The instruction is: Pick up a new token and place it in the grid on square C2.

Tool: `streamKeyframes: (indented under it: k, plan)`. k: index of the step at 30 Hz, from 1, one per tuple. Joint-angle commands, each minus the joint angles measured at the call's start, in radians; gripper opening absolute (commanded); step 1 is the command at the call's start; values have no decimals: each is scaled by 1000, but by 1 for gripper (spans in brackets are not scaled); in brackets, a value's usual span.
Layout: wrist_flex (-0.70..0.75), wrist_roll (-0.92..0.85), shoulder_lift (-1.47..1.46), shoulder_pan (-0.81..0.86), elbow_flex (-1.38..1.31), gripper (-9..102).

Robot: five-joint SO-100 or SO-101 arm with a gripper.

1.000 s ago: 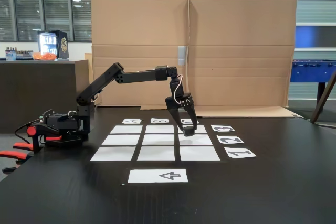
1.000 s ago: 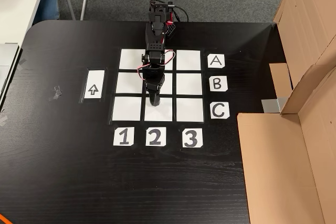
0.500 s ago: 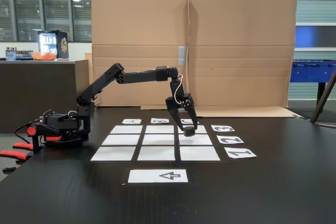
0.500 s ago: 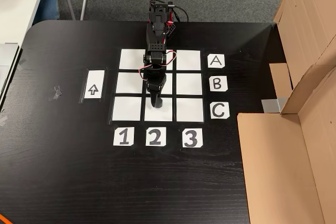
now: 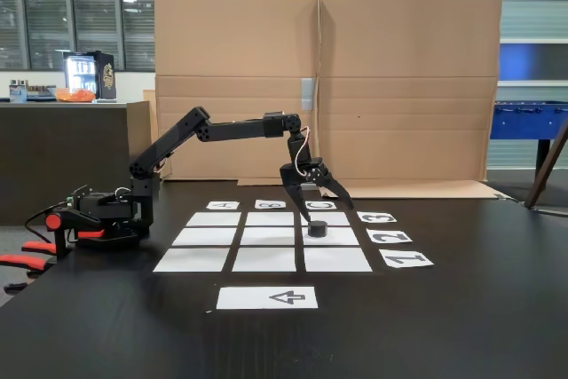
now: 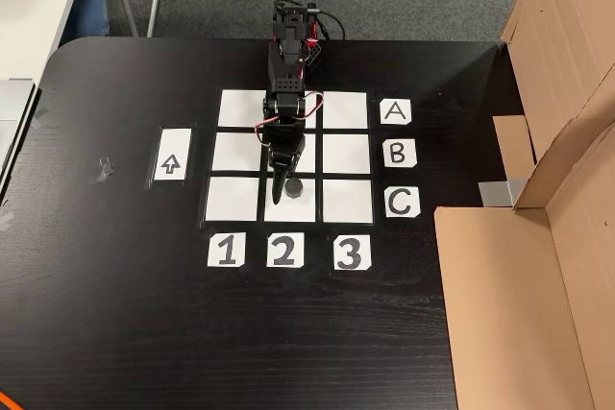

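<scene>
Black and matte, the token sits free on square C2 of the grid, just below the spread-fingered hand. Placement looks done; only withdrawal seems left.

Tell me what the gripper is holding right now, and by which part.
Nothing. The gripper is open above the black token, which sits free on square C2 of the grid.
</scene>
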Motion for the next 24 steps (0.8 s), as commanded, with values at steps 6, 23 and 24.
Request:
streamKeyframes:
  k: [6, 23, 24]
  plan:
    - [-38, 8, 250, 52, 150, 55]
    - [-186, -120, 844, 319, 566, 57]
    - [-193, -135, 882, 347, 589, 57]
